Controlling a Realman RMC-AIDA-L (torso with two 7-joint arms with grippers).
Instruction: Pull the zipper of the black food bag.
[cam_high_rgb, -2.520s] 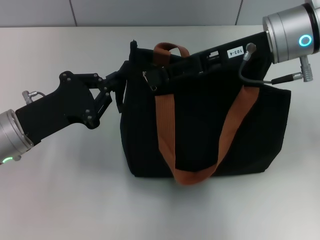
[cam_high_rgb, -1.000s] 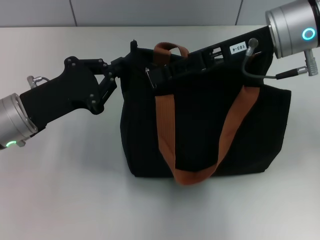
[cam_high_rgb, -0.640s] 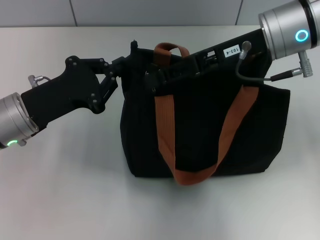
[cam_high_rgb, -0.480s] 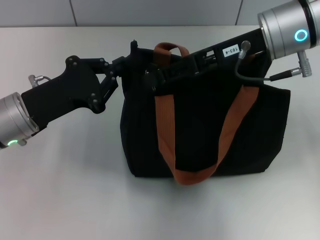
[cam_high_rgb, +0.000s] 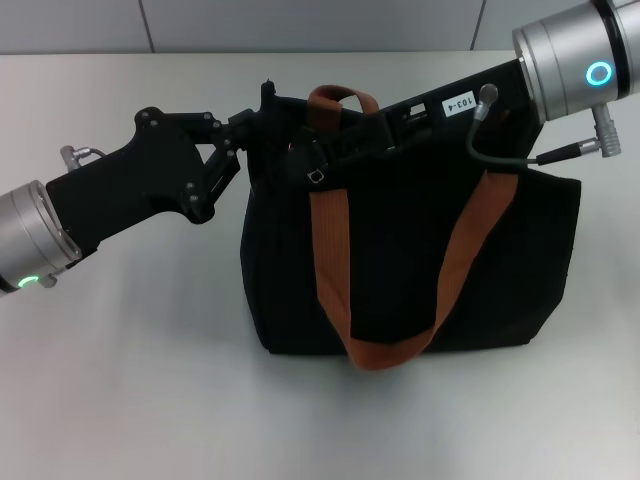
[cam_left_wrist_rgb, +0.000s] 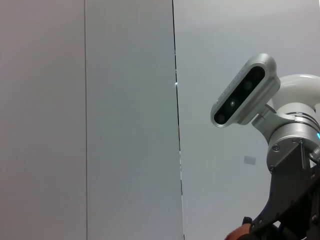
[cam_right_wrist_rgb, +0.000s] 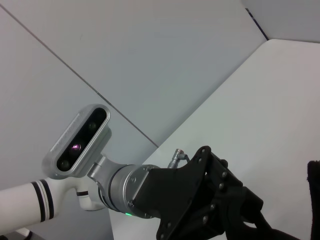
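Left gripper (cam_high_rgb: 255, 128): I saw it at the bag's top left corner, its black fingers pressed against the upper edge; they looked closed on the fabric there, though black on black hid the exact contact.
Left arm: it reached in from my left, low over the table, with a green light on its silver wrist.
Right gripper (cam_high_rgb: 320, 160): I saw its black body lying along the bag's top edge from the right, with the tip near the zipper; I could not tell whether its fingers were apart or together, or whether they gripped the tab.
Right arm: its silver wrist with a blue ring light sat at the upper right, a grey cable looping beneath it.
Zipper (cam_high_rgb: 315, 177): a small silver tab, on the top edge just left of the near strap, right below the right gripper's tip.
Bag (cam_high_rgb: 400, 270): it stood upright in the middle of the table, orange-brown straps hanging down its front face, a second strap loop rising at the top.
Table (cam_high_rgb: 130, 380): pale grey, carrying the bag.
Left wrist view: I got a wall, the other arm's camera housing (cam_left_wrist_rgb: 244, 97), wrist and black gripper, and a bit of brown strap.
Right wrist view: it showed the left arm's black gripper body (cam_right_wrist_rgb: 210, 210) over the table, and a sliver of the bag.
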